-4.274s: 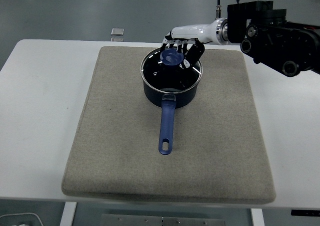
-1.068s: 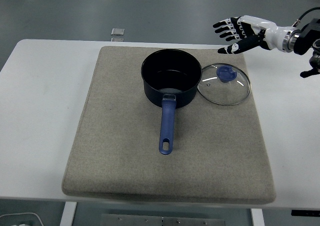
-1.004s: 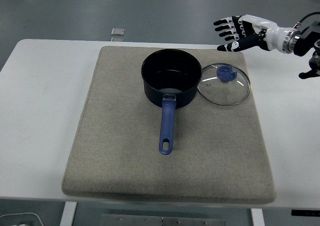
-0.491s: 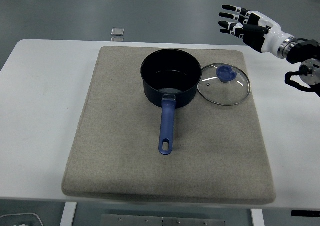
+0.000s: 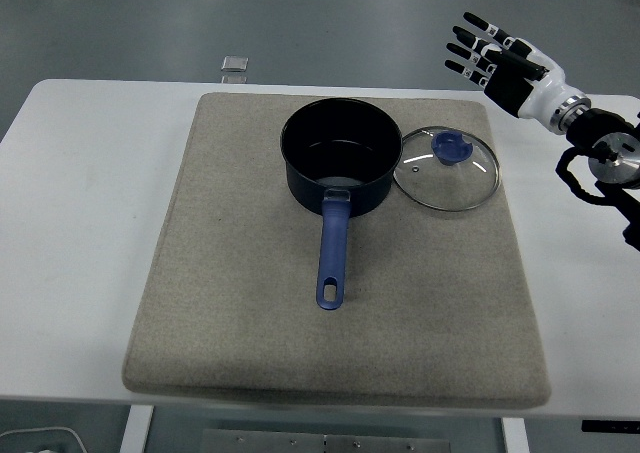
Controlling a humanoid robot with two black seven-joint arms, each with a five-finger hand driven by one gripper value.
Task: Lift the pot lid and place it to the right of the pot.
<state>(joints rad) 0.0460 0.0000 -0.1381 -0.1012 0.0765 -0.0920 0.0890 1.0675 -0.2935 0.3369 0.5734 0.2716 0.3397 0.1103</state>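
Observation:
A dark blue pot (image 5: 341, 165) with a long blue handle (image 5: 332, 256) stands uncovered on the grey mat (image 5: 250, 303). Its glass lid (image 5: 447, 169) with a blue knob (image 5: 449, 146) lies flat on the mat just right of the pot, touching or nearly touching its rim. My right hand (image 5: 492, 56) is raised above the table's far right, fingers spread and empty, well apart from the lid. My left arm is out of view.
A small clear square object (image 5: 235, 65) lies just past the white table's far edge, beyond the mat's far left corner. The mat covers most of the table's middle.
Earlier my right hand held the lid's knob over the pot. The lid now lies right of the pot, and my hand has let go, risen and drawn back to the right.

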